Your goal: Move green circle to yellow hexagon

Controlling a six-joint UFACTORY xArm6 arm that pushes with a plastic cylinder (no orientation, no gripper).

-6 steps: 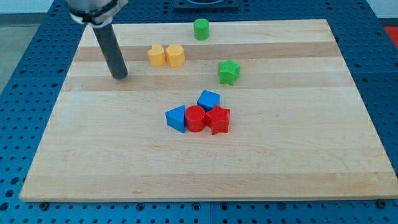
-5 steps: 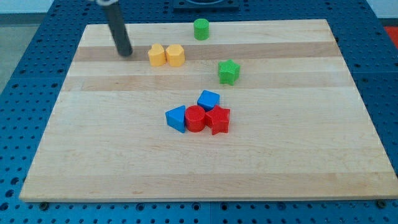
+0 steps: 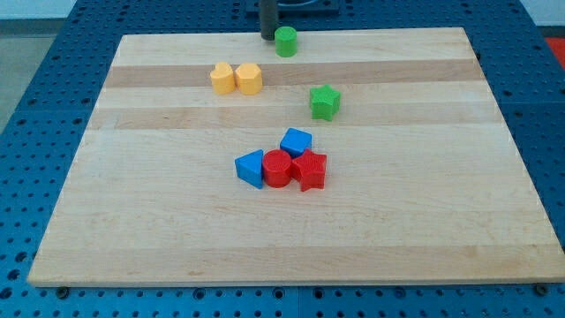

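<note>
Moving at the view's top edge of the desk (image 3: 424,221), my tip (image 3: 267,35) sits just to the view's left of the green circle (image 3: 285,41), touching it or nearly so; contact cannot be confirmed. Only the lower stub of the rod shows, the rest is cut off by the frame. No jaws on this rig, so their state cannot be told.

Green circle: upright, near the top edge of the desk, slightly left of centre. Yellow hexagon (image 3: 250,79): below and to the view's left of the circle, well apart from it. A second yellow block (image 3: 222,78) touches the hexagon on its left side; its shape is unclear.

Green star (image 3: 325,102): alone, to the view's right of the yellow pair.

Centre cluster, all touching: blue cube (image 3: 297,141) at the top, blue triangle (image 3: 251,168) at the left, red circle (image 3: 277,168) in the middle, red star (image 3: 309,170) at the right.

No brands, labels or writing can be read anywhere.
</note>
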